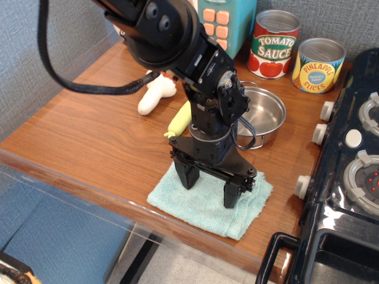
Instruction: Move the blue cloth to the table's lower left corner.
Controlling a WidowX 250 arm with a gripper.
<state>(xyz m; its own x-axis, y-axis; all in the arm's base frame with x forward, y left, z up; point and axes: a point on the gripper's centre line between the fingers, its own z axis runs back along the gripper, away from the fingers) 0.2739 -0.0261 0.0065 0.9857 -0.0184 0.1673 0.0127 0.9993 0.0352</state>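
The blue cloth lies flat near the front edge of the table, right of its middle, close to the black stove. My gripper points straight down over the cloth's middle. Its jaws are spread wide, one fingertip on the cloth's left part, the other on its right part. Both tips rest on or just above the cloth; I cannot tell which. Nothing is held between them.
A steel pot stands just behind the cloth. A yellow piece and a white mushroom toy lie to its left. Two cans stand at the back. The black toy stove is on the right.
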